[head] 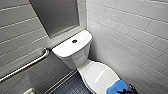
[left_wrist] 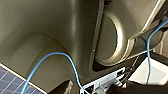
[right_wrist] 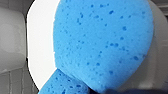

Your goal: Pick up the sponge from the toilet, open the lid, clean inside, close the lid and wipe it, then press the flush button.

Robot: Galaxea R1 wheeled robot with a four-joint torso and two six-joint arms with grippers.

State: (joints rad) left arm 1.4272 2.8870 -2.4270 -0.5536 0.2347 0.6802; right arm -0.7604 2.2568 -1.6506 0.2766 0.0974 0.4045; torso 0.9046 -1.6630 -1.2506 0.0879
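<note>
The white toilet (head: 75, 53) stands in the corner with its oval lid (head: 100, 75) down over the bowl. A small dark flush button (head: 74, 41) sits in the middle of the tank top. The bright blue sponge (head: 115, 88) lies against the lid's near end, and my right gripper (head: 128, 89) is shut on its right end. From the right wrist, the sponge (right_wrist: 100, 42) looms large and close in front of the white lid (right_wrist: 40, 50). My left gripper is open and holds nothing that I can see.
A metal grab bar (head: 27, 65) runs along the tiled wall left of the tank. A white tiled wall (head: 135, 37) stands close on the toilet's right. Dark tiled floor (head: 70, 86) lies left of the bowl. A blue cable (left_wrist: 62, 56) crosses my beige body.
</note>
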